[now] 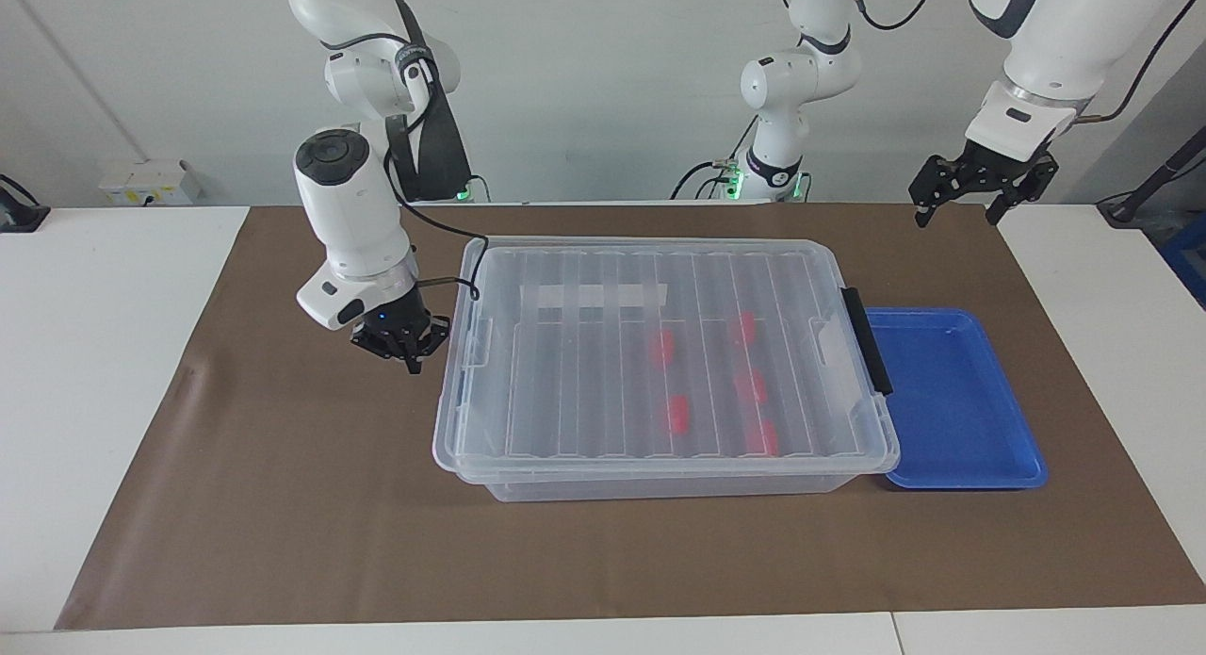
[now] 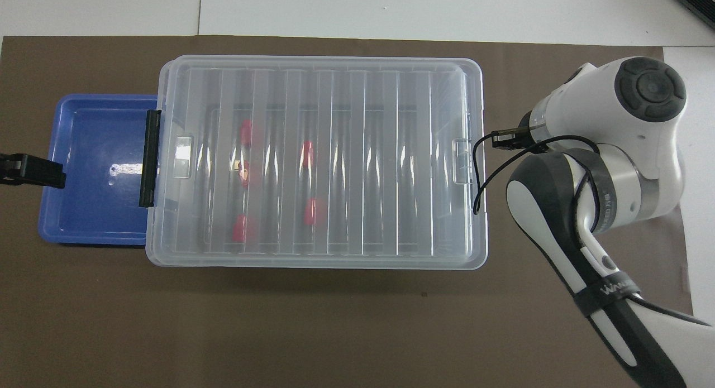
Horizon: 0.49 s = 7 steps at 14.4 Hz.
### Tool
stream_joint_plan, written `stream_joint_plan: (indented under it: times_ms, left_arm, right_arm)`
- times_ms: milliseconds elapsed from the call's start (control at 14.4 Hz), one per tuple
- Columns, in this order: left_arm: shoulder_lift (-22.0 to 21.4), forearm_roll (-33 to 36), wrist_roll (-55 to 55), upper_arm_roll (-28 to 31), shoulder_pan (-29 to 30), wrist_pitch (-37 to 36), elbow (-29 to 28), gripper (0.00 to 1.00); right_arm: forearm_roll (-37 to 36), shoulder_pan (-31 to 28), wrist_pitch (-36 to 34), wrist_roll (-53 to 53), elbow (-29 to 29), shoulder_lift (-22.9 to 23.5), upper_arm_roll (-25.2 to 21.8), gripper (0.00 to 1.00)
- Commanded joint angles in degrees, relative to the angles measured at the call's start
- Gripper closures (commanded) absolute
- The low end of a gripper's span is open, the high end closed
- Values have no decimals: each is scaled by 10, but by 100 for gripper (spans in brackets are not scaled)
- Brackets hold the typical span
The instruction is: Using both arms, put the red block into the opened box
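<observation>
Right gripper [image 1: 405, 346], black, two-fingered, fingertips pressed together on nothing, hung just beside the large clear plastic box [image 1: 660, 476] at the right arm's end, apart from it. Five small bright red blocks [image 1: 662, 347] lay inside, under the ribbed see-through lid [image 2: 318, 75]. White label strip [image 1: 594, 297] bore no readable writing. Left gripper [image 1: 980, 186], jaws spread, waited raised beside the shallow blue tray [image 1: 970, 476].

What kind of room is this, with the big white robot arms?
Probably a robot lab: two white arms mounted at a table, a brown mat, and a clear lidded box of red blocks set out for practice.
</observation>
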Motion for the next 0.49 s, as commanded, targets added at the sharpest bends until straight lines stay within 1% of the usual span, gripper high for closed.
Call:
stream_joint_plan:
  times_ms: [0,69,347,416]
  left_arm:
    - [-9,-7,4,3,-14,9,-11,0]
    - [-9,-4,4,4,-19,9,-10,0]
    - [-9,-4,2,4,-30,9,-11,0]
    - [-9,-4,2,13,-36,9,-11,0]
  right_arm:
    - [-16,-29,-53,-6,28,-16,4,59]
    - [-16,-36,-61,-6,29,-26,4,1]
    - [-15,-61,-110,-8,32,-69,4,0]
    - [-13,-68,-127,-8,32,-82,4,0]
